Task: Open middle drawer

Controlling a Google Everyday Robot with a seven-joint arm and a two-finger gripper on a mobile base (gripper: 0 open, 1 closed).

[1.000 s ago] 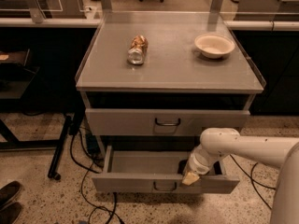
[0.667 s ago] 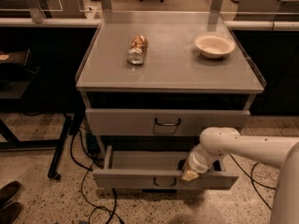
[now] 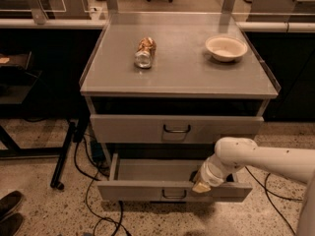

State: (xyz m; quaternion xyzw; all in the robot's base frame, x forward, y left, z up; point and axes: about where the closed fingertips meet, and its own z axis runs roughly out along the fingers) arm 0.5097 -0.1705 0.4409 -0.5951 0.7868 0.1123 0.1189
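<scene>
The grey cabinet top (image 3: 182, 70) carries a can (image 3: 144, 52) lying left of a white bowl (image 3: 226, 47). Below, the middle drawer (image 3: 138, 191) stands pulled out over the speckled floor (image 3: 39, 215). The gripper (image 3: 201, 186) is at its front rim; open or closed, I cannot tell.

Quick count: two drawers showing, the closed upper drawer (image 3: 176, 129) and the pulled-out middle drawer (image 3: 138, 191). One can (image 3: 144, 52), one bowl (image 3: 226, 47), two shoes (image 3: 11, 201). One gripper (image 3: 201, 186), down at the open drawer's front edge.
</scene>
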